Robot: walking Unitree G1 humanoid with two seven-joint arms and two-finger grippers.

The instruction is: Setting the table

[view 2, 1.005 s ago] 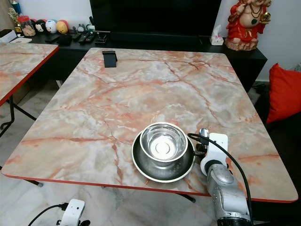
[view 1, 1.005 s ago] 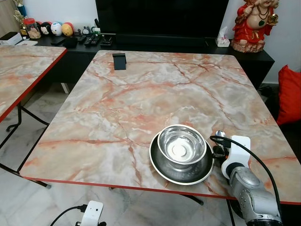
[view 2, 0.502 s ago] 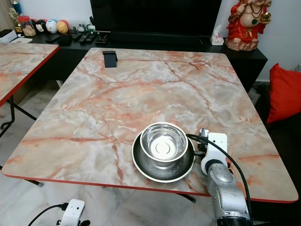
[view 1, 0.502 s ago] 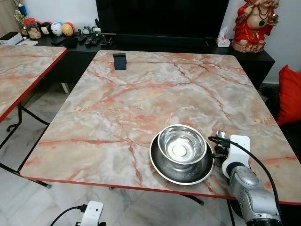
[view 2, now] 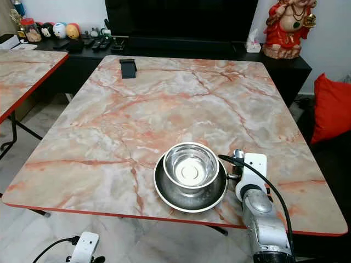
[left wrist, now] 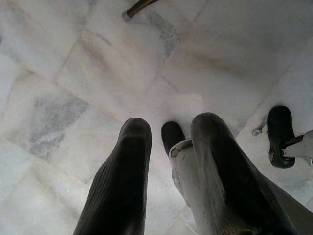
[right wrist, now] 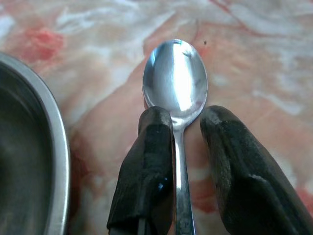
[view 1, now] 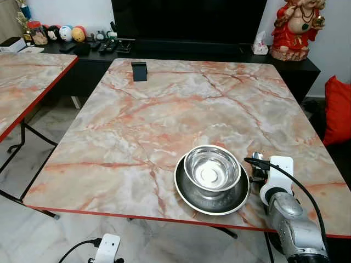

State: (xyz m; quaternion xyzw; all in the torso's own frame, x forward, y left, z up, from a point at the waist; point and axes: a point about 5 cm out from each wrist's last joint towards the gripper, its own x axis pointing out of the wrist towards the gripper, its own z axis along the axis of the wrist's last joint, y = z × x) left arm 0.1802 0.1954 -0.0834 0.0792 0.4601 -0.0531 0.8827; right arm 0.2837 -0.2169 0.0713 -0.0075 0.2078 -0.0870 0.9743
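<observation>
A marble-patterned table with a red edge stood before a black cabinet that carried a red statue, a tissue box and a row of small toys. A second table of the same pattern stood to the left, and a red cushion to the right; the floor was pale marble tile. On the main table were one steel plate, one steel bowl seated in it, one spoon and one small black stand at the far edge. The plate lay near the front edge, right of centre; the rest of the tabletop was open. The spoon lay on the table just to the right of the plate, bowl end pointing away from the robot. The right gripper straddled the spoon's neck, its fingers a little apart, one against the handle. The left gripper hung over the floor, fingers spread.
</observation>
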